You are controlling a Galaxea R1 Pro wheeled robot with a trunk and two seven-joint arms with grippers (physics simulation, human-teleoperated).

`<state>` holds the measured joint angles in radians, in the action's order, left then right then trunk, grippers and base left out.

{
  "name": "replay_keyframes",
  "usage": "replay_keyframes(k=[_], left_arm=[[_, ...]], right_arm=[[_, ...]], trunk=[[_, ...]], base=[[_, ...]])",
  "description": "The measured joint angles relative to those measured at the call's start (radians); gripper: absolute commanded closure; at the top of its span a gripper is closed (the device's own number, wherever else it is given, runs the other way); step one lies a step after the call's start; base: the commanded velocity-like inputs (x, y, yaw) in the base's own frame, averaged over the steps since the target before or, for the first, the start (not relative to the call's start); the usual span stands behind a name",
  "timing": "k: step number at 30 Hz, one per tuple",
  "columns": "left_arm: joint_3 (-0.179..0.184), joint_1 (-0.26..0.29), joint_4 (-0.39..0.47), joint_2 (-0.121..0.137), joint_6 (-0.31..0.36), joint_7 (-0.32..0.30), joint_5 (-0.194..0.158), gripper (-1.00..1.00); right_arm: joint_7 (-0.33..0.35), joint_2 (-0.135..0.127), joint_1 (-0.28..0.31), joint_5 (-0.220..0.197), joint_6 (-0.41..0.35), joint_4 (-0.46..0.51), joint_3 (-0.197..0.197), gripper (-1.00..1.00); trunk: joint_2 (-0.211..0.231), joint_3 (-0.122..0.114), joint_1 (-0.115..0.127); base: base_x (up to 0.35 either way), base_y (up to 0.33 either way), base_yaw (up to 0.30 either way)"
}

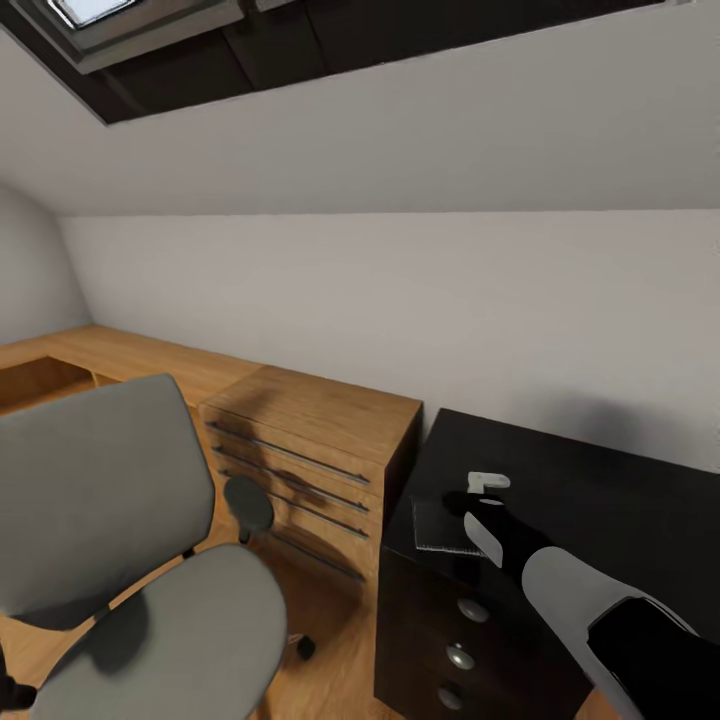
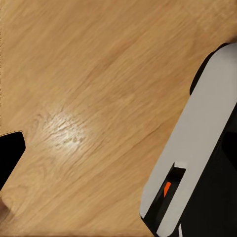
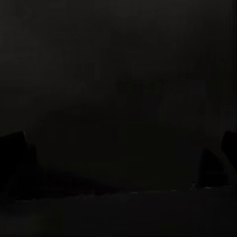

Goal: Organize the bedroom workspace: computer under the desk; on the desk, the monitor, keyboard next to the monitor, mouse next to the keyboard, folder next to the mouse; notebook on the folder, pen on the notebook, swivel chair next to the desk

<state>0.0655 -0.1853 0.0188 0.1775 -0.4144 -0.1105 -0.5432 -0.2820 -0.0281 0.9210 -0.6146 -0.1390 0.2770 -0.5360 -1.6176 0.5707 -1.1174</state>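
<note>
- The right gripper (image 1: 470, 503) reaches out over the near corner of the black desk (image 1: 600, 500), low over the top, with the arm stretching back toward the lower right of the head view.
- The notebook (image 1: 438, 528), a thin grey rectangle, lies flat on that corner; the claw sits right at its far right edge, so the notebook spreads from the claw toward the desk's near edge and the drawers below.
- A small white piece (image 1: 488, 483) shows just beyond the claw; it may be the pen or part of the gripper, and I cannot tell which.
- Whether the right claw is spread or pinching something cannot be told: the head view hides the fingertips, and the right wrist view is nearly black, with two dim dark shapes at its sides.
- The swivel chair (image 1: 120, 560) stands well off to the claw's left, beside the light wood cabinet (image 1: 310, 450); its seat appears bare.
- The left wrist view looks down at the wood floor (image 2: 89, 98), so the left claw's state cannot be told either.
- My judgement: the right arm is far nearer the notebook, whose long side seems to run along the desk's front edge.
</note>
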Motion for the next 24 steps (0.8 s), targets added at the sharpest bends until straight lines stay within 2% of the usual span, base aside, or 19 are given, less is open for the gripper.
replay_keyframes(k=[7,24], left_arm=[[0.000,0.000,0.000,0.000,0.000,0.000,0.000,-1.00],[0.000,0.000,0.000,0.002,0.000,0.000,0.000,-1.00]], right_arm=[[0.000,0.000,0.000,0.000,0.000,0.000,-0.001,-1.00],[-0.001,0.000,0.000,0.001,0.001,-0.001,-0.002,-1.00]], trunk=[[0.000,0.000,0.000],[0.000,0.000,0.000]], base=[[-0.135,0.000,0.000],[-0.031,0.000,0.000]])
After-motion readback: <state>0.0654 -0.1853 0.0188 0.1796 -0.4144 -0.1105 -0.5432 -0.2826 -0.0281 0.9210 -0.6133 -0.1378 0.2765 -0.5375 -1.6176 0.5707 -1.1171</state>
